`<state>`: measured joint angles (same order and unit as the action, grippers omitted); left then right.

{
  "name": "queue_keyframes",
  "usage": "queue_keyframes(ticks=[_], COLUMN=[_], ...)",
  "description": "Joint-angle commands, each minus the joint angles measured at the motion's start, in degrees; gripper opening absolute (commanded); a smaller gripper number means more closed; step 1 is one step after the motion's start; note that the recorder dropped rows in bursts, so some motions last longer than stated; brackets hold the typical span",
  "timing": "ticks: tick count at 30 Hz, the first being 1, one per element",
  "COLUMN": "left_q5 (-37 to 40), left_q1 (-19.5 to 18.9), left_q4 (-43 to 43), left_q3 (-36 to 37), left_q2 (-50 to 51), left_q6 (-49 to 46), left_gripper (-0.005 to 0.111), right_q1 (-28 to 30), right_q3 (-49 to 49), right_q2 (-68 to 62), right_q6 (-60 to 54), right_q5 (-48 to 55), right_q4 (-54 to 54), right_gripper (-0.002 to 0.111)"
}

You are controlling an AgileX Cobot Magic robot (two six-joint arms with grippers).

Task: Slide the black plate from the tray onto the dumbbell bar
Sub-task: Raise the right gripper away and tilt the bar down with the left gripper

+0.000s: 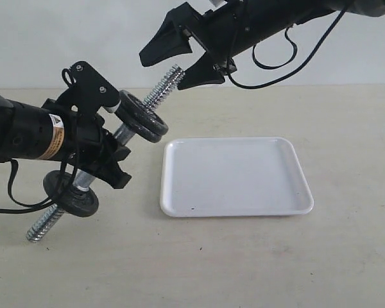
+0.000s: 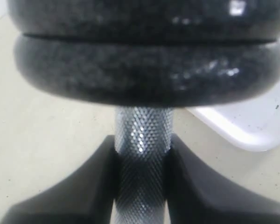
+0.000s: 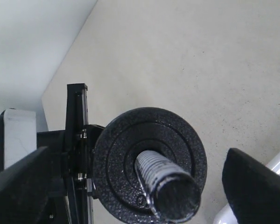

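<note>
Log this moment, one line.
left gripper: shut on dumbbell bar; right gripper: open at bar's tip; black plate: on bar; tray: no plate

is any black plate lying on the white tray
No, the black plates in view all sit on the dumbbell bar, and none lies on the tray.

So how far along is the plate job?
Done: tray holds no plate; two black plates sit stacked on the dumbbell bar upper end, a third plate lower. In hand: left claw grips the knurled middle; right claw open, empty, near the threaded tip. Left: likely just backing off.
</note>
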<state>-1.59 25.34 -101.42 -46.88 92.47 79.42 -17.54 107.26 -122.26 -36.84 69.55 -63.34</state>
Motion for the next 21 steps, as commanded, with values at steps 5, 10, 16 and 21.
queue_keyframes(ticks=[5, 10, 16, 21], left_q5=[6.34, 9.82, 11.68, 12.4], left_q1=[0.0, 0.0, 0.0, 0.0], left_q4=[1.89, 2.78, 3.56, 5.1], left_q3=[-3.0, -2.19, -1.85, -1.85], left_q2=[-4.05, -4.05, -4.05, -4.05], left_q6=[0.68, 0.68, 0.68, 0.68], left_gripper=[0.004, 0.004, 0.004, 0.004], right_q1=[1.86, 4.87, 7.91, 9.0], right_q3=[0.27, 0.27, 0.27, 0.27], right_q2=[0.73, 0.73, 1.05, 1.71], right_q6=[0.16, 0.92, 1.78, 1.88], right_q5=[0.41, 0.41, 0.41, 0.41], right_q4=[-0.49, -0.67, -0.32, 0.76], right_gripper=[0.088, 0.088, 0.085, 0.048])
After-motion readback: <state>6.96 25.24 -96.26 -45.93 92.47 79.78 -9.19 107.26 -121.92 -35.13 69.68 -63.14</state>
